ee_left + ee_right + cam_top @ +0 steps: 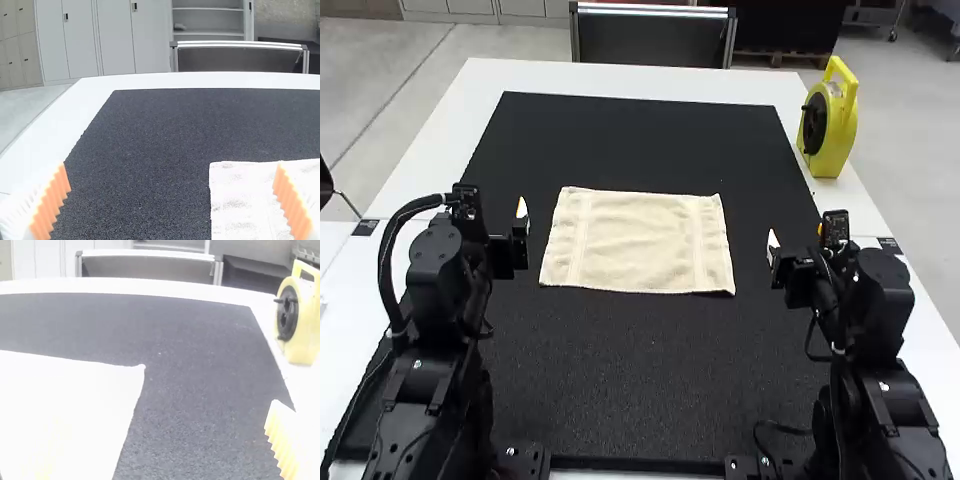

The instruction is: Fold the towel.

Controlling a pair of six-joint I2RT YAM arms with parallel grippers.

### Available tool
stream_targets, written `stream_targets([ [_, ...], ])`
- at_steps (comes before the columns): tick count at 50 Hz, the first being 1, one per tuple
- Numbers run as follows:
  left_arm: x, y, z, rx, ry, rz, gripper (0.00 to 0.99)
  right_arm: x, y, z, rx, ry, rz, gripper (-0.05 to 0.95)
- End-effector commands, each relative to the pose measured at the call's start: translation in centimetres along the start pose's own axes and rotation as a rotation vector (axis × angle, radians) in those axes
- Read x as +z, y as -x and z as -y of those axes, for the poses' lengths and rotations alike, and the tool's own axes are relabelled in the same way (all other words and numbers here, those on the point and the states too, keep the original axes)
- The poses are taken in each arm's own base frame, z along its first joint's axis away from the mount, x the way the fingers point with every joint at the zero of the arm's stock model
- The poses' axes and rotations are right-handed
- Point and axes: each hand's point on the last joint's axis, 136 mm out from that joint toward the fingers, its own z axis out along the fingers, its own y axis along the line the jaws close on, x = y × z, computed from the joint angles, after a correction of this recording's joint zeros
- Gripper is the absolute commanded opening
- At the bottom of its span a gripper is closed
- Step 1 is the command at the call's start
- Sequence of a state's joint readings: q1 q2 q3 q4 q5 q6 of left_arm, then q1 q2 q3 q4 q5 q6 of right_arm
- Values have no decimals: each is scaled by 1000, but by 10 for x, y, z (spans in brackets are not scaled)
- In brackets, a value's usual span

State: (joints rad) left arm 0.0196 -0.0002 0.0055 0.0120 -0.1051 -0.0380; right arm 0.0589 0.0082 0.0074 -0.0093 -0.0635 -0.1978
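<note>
The left pincer (523,222) stands wide, its two orange-ribbed fingers well apart in the left wrist view and nothing between them. The right pincer (775,252) is wide too, one ribbed finger plain in the right wrist view, the other faint against pale cloth. In the high view they stand either side of the towel (638,242), apart from it.

That view shows the whole towel, spread flat on the dark mat (640,380), all four corners out, unfolded, a little skewed. The left wrist view gives its far left corner and a woven band; the right wrist view gives its far right corner, the cloth almost plain white. Past the towel, the high and right wrist views show a yellow reel (838,150) with a black hub on the table (520,76), beside the mat's right edge.

Counted: two arms, two pincers, one towel, one mat, one reel, one table.
</note>
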Motion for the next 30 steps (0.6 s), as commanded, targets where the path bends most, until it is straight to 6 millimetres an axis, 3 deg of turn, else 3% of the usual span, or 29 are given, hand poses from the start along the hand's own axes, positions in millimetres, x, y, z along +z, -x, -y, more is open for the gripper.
stream_targets([
  [1, 0, 1, -2, 11, 11, 8, 959, 0, -11, -9, -157, 47, -30, 905],
  [15, 0, 7, -3, 56, 14, 32, 959, -1, 17, -11, -193, 51, 84, 908],
  [22, -2, 27, -5, 181, 30, 112, 910, -14, 77, 17, -63, -98, 323, 902],
  [30, -4, 42, -9, 168, 58, 171, 908, -13, 75, 23, -59, -118, 311, 900],
])
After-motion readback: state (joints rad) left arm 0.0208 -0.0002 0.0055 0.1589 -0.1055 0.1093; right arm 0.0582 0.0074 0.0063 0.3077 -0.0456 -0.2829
